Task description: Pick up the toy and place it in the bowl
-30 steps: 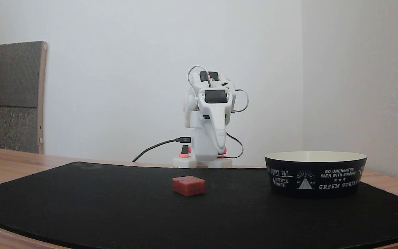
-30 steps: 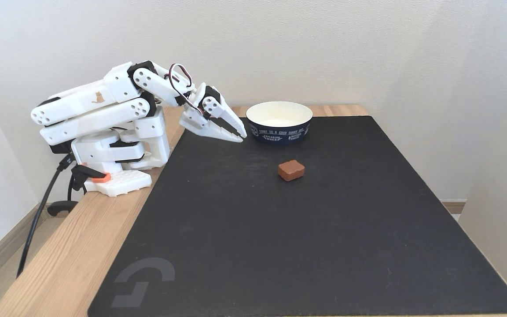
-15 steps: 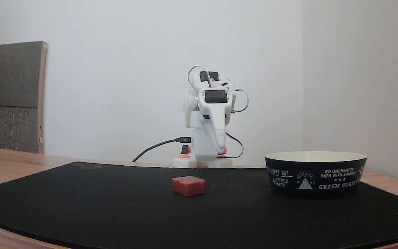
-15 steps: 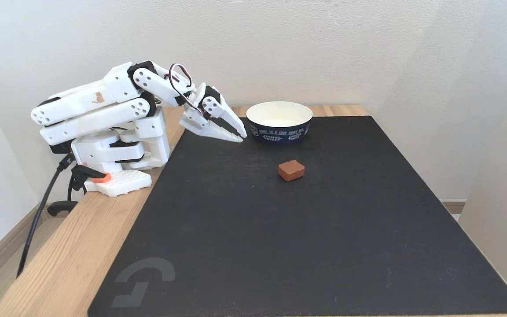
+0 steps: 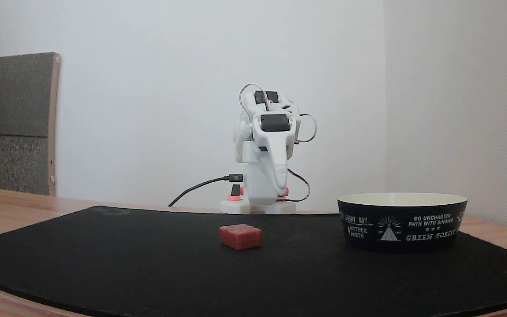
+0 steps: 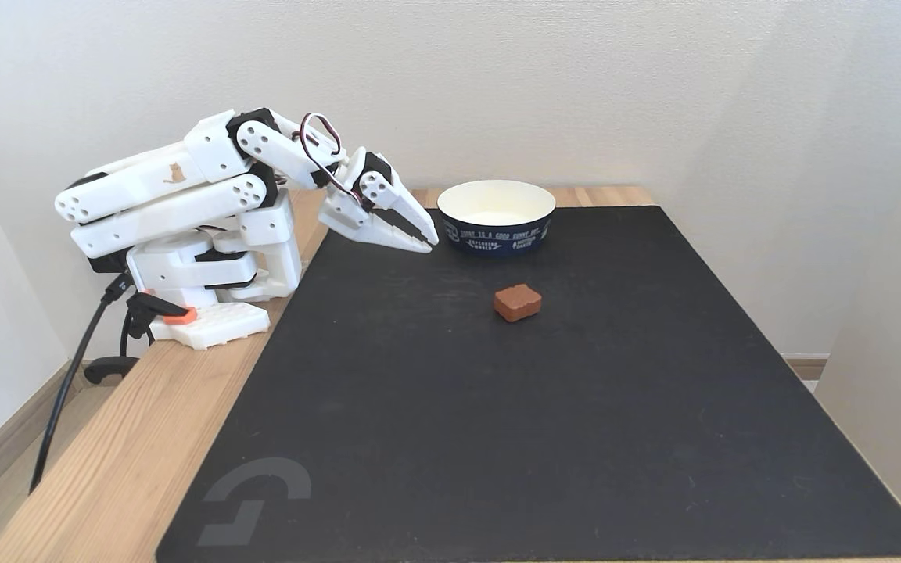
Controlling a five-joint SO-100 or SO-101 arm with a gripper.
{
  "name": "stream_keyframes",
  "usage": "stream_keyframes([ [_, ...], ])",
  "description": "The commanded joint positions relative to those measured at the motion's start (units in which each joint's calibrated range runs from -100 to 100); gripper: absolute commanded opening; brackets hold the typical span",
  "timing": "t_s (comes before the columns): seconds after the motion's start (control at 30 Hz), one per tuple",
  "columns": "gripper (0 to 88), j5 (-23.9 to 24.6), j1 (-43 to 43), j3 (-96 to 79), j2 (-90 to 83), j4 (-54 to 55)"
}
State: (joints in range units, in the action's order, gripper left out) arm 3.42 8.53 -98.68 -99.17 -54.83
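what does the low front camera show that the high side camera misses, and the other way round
The low fixed view alone shows the tent emblem on the bowl's side and a grey board leaning on the wall. The high fixed view alone shows the bowl's cream inside, bare of any toy, and the mat's grey logo. Both show the toy lying on the black mat, apart from the bowl, and the gripper shut, short of the toy.

Red toy (image 6: 517, 302); bowl (image 5: 401, 226) black with white lettering, cream inside; black mat (image 6: 544, 438).
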Motion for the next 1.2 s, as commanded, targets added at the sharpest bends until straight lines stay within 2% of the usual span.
stream_keyframes([
  [0.0,3.9,-0.08,0.21,-0.78,-0.50,0.39],
  [0.2,7.0,-0.08,0.21,-0.78,-0.50,0.39],
  [0.33,31.4,0.23,0.04,-0.78,-0.50,0.39],
  [0.4,41.3,0.23,-0.04,-0.69,-0.50,0.30],
  [0.43,42.6,0.23,-0.21,-0.69,-0.50,0.30],
  [0.63,42.9,0.23,-0.96,-0.33,-0.17,0.39],
  [0.77,42.9,0.02,-7.32,4.90,3.84,0.39],
  [0.83,42.9,-0.19,-9.24,11.48,10.01,0.39],
  [1.0,42.9,-0.34,-12.67,36.89,41.94,0.39],
  [1.03,42.9,-2.22,-13.68,45.37,52.02,0.22],
  [1.17,42.8,-12.61,-14.09,60.96,68.03,-3.59],
])
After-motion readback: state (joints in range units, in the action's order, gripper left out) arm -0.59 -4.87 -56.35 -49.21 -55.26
